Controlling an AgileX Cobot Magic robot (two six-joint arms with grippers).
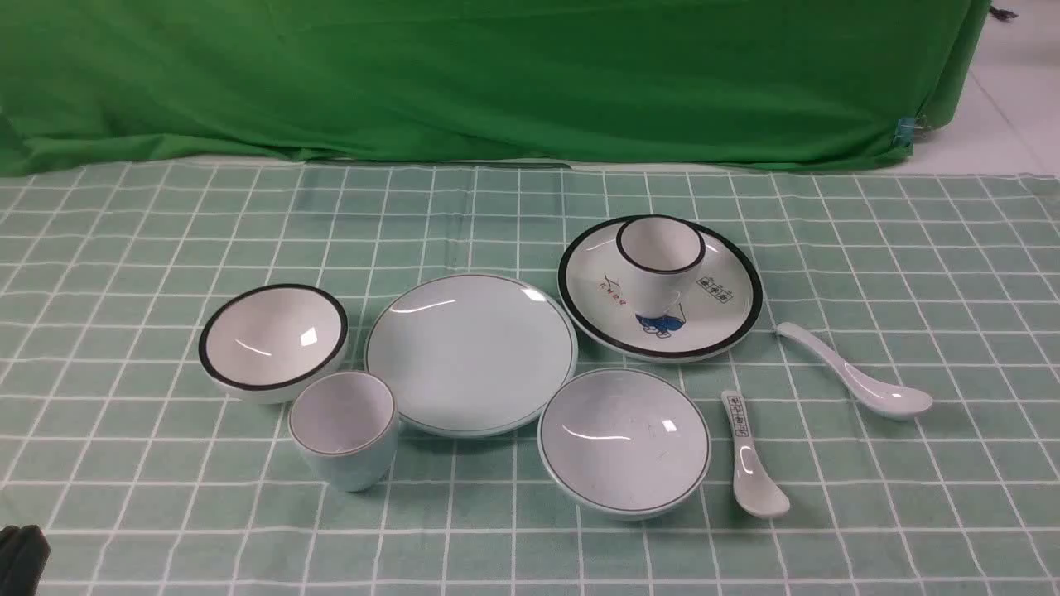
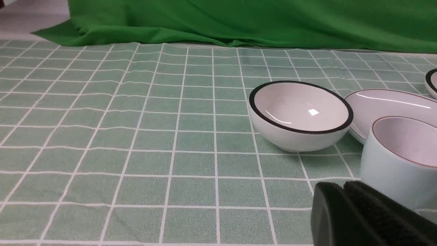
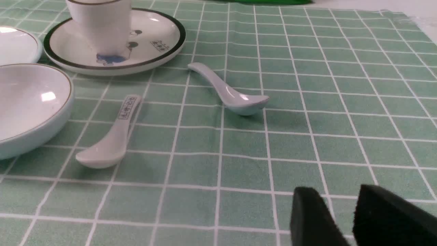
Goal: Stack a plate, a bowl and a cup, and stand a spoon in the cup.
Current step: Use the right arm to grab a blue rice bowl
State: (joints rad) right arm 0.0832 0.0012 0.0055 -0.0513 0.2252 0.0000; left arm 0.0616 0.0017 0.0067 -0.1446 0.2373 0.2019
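Plate (image 1: pixel 470 354): flat on checked green tablecloth (image 1: pixel 166 463), near middle of front view, resting directly on cloth, not stacked with anything.

Bowl (image 1: pixel 623 440): upright on cloth, nearer robot and right of plate, rims just beside each other; contact not resolvable.

Cup (image 1: pixel 344 426): upright on cloth, nearer robot and left of plate, overlapping plate rim in front view; touching or not, cannot tell.

Spoon (image 1: pixel 857 381): on cloth at far right, well apart from plate, hollow up, handle angled toward black-rimmed plate (image 1: pixel 592 290), scoop end away to the right.

Other ware:
- black-rimmed cup (image 1: pixel 660 261) upright on black-rimmed plate, behind and right of plate
- black-rimmed bowl (image 1: pixel 273 341) left of plate, just behind cup
- marked spoon (image 1: pixel 749 459) between bowl and spoon, just beside bowl, printed handle pointing away from robot

Green backdrop (image 1: pixel 497 74) draped along far edge of table.

Left gripper (image 2: pixel 343 186): low over cloth on robot's near-left, well to the left of cup; pads pressed together, nothing between them.

Right gripper (image 3: pixel 336 194): low over bare cloth, on robot's side of both spoons, well apart from them; pads parted, checked cloth visible through gap, nothing held.
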